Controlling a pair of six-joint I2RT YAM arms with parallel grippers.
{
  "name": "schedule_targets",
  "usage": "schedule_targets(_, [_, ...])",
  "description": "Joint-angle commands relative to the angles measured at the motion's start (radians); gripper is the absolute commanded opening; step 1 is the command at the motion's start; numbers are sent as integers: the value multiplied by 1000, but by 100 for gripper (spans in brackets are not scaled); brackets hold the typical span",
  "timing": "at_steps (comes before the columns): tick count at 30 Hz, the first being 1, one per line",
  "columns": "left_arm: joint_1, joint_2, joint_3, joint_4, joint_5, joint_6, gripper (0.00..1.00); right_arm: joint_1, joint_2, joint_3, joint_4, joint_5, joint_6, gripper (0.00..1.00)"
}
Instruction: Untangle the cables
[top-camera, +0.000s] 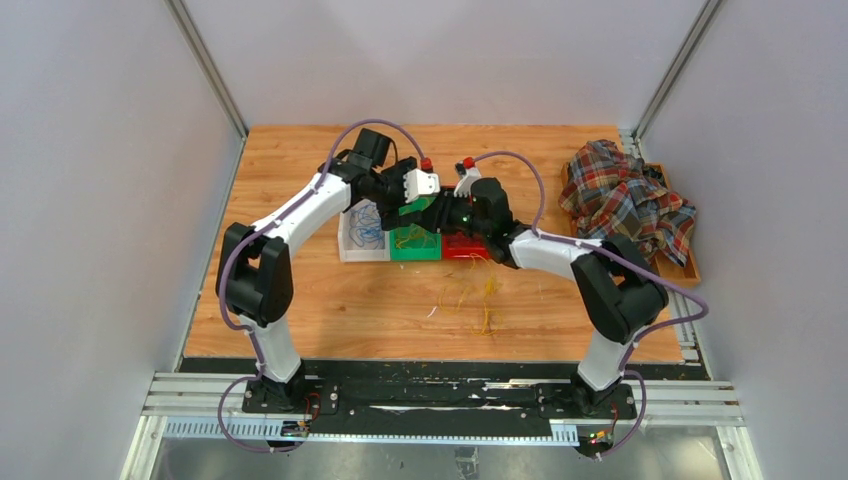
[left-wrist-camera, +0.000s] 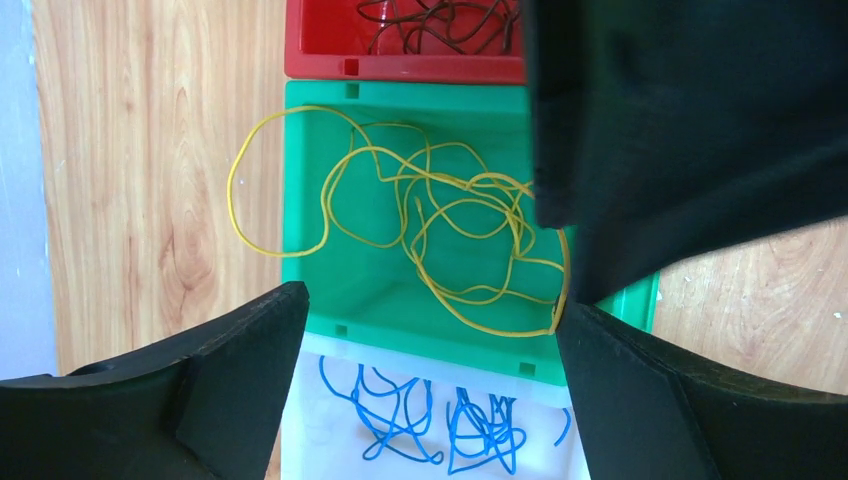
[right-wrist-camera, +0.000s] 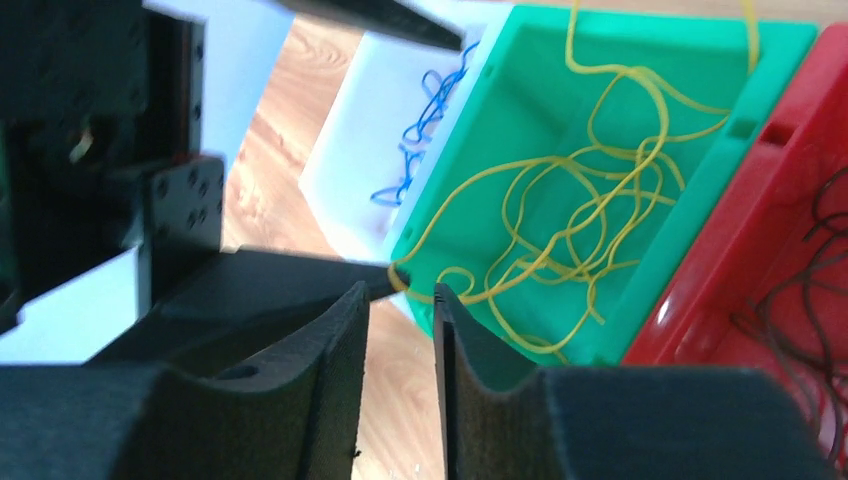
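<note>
Three bins stand in a row: white, green and red. Yellow cables lie tangled in the green bin, blue cables in the white bin, dark cables in the red bin. My left gripper hangs open over the green and white bins. My right gripper is at the green bin's corner, jaws a narrow gap apart. A yellow strand crosses just past their tips, beside the left gripper's finger.
Loose yellow strands lie on the wooden table in front of the bins. A plaid cloth is heaped on a wooden tray at the back right. Grey walls close in both sides; a metal rail runs along the near edge.
</note>
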Motion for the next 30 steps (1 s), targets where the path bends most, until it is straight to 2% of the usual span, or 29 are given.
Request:
schedule_targets(1, [20, -54, -3, -12, 48, -8, 98, -27, 87, 88, 42, 19, 35, 25])
schedule_targets(6, [35, -81, -8, -23, 55, -4, 98, -24, 162, 127, -1, 53, 26, 15])
schedule_targets(15, [45, -124, 10, 12, 65, -93, 98, 15, 178, 159, -145, 206, -108, 10])
schedule_targets(21, [76, -108, 65, 70, -3, -254, 98, 29, 66, 174, -180, 271, -235, 26])
schedule_targets(24, [114, -104, 106, 39, 33, -312, 99, 22, 28, 220, -227, 268, -295, 34])
schedule_targets(28, [159, -161, 77, 27, 63, -330, 99, -7, 24, 294, -290, 262, -357, 54])
schedule_targets(30, [179, -195, 57, 1, 76, -304, 99, -24, 33, 339, -349, 252, -384, 56])
